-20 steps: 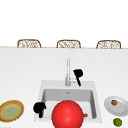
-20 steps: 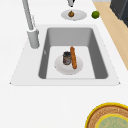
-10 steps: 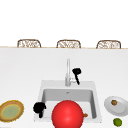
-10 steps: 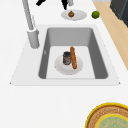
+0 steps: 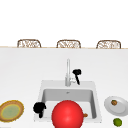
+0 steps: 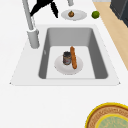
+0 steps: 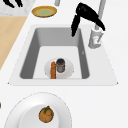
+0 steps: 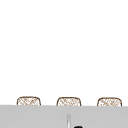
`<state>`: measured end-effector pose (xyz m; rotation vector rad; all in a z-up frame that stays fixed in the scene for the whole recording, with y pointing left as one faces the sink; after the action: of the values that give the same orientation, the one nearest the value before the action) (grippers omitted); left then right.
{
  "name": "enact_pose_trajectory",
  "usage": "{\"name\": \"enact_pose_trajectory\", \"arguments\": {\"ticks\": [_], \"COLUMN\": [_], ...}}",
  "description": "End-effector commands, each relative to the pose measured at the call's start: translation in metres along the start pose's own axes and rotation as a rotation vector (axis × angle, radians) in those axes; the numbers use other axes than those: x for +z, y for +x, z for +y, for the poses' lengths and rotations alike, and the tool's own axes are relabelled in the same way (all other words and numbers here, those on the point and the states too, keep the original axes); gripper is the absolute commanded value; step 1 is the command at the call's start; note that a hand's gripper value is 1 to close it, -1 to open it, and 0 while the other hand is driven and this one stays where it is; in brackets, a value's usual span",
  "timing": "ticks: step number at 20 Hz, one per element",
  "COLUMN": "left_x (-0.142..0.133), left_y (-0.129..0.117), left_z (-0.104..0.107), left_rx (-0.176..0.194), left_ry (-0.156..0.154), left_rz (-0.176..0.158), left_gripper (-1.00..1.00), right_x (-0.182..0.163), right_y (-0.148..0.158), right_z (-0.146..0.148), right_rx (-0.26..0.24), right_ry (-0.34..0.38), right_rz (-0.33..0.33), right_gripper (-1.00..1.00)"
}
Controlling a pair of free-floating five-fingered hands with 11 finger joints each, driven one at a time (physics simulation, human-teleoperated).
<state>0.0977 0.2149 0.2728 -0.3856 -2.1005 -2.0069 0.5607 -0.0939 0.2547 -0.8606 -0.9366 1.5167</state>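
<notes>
Right hand (image 5: 77, 73) hovers just right of faucet (image 5: 67, 72), unmoved from half second back, fingers straight, pointing down, holding nothing. Left hand (image 5: 39, 108) idle at sink (image 5: 42, 86) front-left rim, fingers curled, empty.

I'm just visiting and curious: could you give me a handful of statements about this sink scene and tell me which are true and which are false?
1. The right hand is beside the faucet. True.
2. The plate in the sink holds a dark jar and a long orange carrot-like thing. True.
3. The left hand rests on the yellow-rimmed plate. False: it is by the sink's front left corner, apart from that plate.
4. The green lime lies in the sink basin. False: it sits on the counter, near the white plate.
5. The white plate on the counter carries a small brownish fruit. True.
</notes>
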Motion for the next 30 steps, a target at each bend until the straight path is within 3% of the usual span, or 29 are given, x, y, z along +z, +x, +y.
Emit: {"name": "enact_pose_trajectory", "arguments": {"ticks": [1, 12, 23, 24, 25, 27, 28, 30], "left_x": [0.0, 0.0, 0.0, 0.0, 0.0, 0.0, 0.0, 0.0], "left_y": [0.0, 0.0, 0.0, 0.0, 0.0, 0.0, 0.0, 0.0], "left_z": [0.0, 0.0, 0.0, 0.0, 0.0, 0.0, 0.0, 0.0], "left_rx": [0.0, 0.0, 0.0, 0.0, 0.0, 0.0, 0.0, 0.0], "left_ry": [0.0, 0.0, 0.0, 0.0, 0.0, 0.0, 0.0, 0.0], "left_rz": [0.0, 0.0, 0.0, 0.0, 0.0, 0.0, 0.0, 0.0], "left_gripper": [0.0, 0.0, 0.0, 0.0, 0.0, 0.0, 0.0, 0.0], "right_x": [-0.022, -0.096, -0.144, -0.149, -0.149, -0.151, -0.152, -0.154], "right_y": [-0.013, -0.021, -0.006, -0.005, -0.008, -0.015, -0.022, -0.024], "right_z": [0.004, 0.017, 0.009, 0.011, 0.019, 0.028, 0.031, 0.032], "right_rx": [-0.02, 0.036, 0.105, 0.114, 0.136, 0.101, 0.085, 0.11], "right_ry": [0.043, 0.228, 0.382, 0.39, 0.366, 0.319, 0.315, 0.368], "right_rz": [-0.024, -0.001, 0.085, 0.094, 0.078, 0.056, 0.038, 0.011], "right_gripper": [-1.0, -1.0, -1.0, 1.0, 1.0, 1.0, 1.0, 1.0]}}
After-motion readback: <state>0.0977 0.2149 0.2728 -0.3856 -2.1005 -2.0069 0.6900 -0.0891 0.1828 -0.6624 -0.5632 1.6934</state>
